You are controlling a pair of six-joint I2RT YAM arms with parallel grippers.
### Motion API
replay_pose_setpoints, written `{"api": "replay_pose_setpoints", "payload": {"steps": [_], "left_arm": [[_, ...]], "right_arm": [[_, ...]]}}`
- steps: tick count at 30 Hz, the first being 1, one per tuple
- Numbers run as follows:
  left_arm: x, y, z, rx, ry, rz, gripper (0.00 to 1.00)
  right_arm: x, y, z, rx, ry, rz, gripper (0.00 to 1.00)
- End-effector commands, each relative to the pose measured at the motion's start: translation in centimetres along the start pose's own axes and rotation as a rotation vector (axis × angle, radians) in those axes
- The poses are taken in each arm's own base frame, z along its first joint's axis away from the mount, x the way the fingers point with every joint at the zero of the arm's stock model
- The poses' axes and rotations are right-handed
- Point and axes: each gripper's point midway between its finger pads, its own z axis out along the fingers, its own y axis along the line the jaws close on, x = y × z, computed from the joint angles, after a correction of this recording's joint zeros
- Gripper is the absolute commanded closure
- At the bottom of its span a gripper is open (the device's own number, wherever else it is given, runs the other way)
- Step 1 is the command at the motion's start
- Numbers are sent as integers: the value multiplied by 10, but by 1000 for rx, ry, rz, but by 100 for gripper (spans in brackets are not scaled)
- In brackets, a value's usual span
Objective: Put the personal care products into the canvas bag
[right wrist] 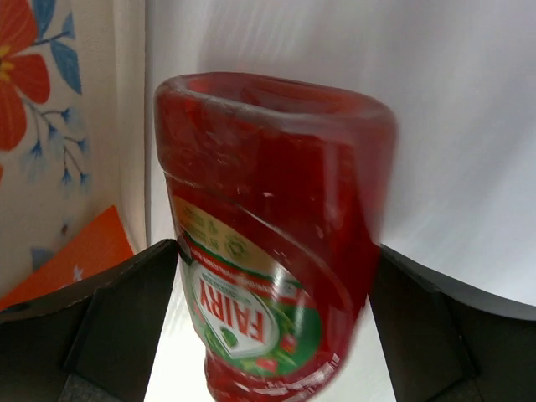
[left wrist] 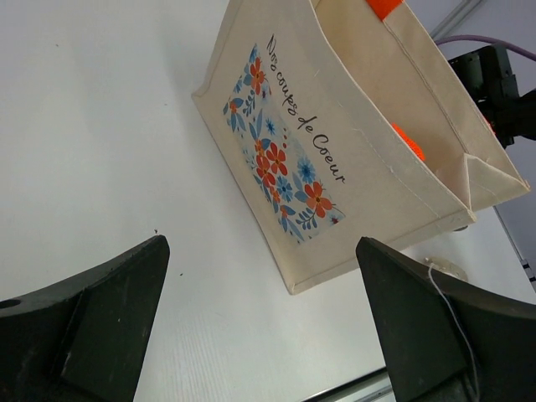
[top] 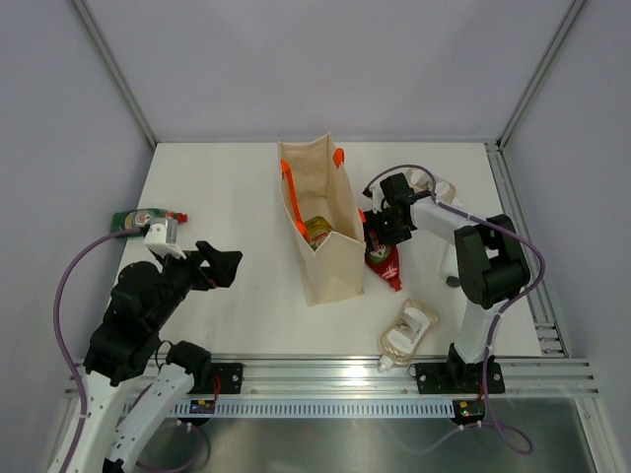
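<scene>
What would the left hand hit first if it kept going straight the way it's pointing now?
Probably the canvas bag: its flowered side fills the view between the open fingers of the left hand, with bare table between. Depth is unclear.

One cloth bag (top: pixel 320 232) stands mid-bench, with two orange handles (top: pixel 287 172). One yellow bottle (top: pixel 316 233) shows inside it. One red bottle (top: pixel 384 259) lies just right of the bag. One green bottle (top: pixel 138 220) lies at the far left. Two beige pouches are in view: one (top: pixel 407 330) near right, one (top: pixel 444 190) far right, partly hidden behind the arm. That makes five care products visible in all
</scene>
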Motion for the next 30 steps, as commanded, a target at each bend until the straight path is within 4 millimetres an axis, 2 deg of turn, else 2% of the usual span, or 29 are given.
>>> {"api": "replay_pose_setpoints", "payload": {"steps": [1,3,6,7,9,10,11,15,16,17,18,19,20,21,23,24,25,27,28,30], "left_arm": [[-5,1,-1,-12,-31,-20,1],[-4,1,1,-7,-27,-24,1],[-1,-2,3,5,-18,-37,1],[-1,-2,3,8,-16,-41,1],[0,-1,2,6,-16,-44,1],[1,-1,2,8,-20,-48,1],[1,-1,1,10,-24,-49,1],[3,-1,0,14,-29,-58,1],[4,0,0,14,-28,-63,1],[5,0,0,15,-30,-66,1],[6,0,0,15,-28,-66,1],[6,0,0,15,-28,-69,1],[6,0,0,15,-28,-71,1],[6,0,-1,15,-30,-72,1],[8,-4,-1,38,-20,-76,1],[8,-4,-1,38,-18,-78,1],[8,-4,-1,39,-17,-84,1],[10,-4,0,38,-12,-92,1],[13,-3,2,34,-6,-101,1],[14,-4,2,37,-4,-110,1]], "right_arm": [[11,0,11,62,72,5,4],[17,7,16,94,102,-38,12],[20,5,18,153,124,-82,25],[18,5,16,160,122,-87,40],[13,-1,10,193,95,-96,63],[11,-9,6,230,82,-97,93],[10,-11,3,232,71,-99,100],[6,-16,-17,106,18,-41,100],[4,-3,-21,-16,4,-20,100],[1,-15,-31,-72,-23,27,100],[1,-17,-35,-125,-34,66,100],[-2,-9,-41,-243,-53,97,100],[-3,-21,-49,-289,-78,145,100],[-4,-23,-51,-339,-87,178,100],[-10,-11,-64,-513,-122,228,100],[-11,-22,-68,-561,-141,285,100],[-17,-13,-80,-671,-170,304,100],[-25,-19,-94,-752,-217,343,100],[-31,-14,-108,-833,-250,348,100],[-41,-15,-127,-878,-291,361,100]]}}
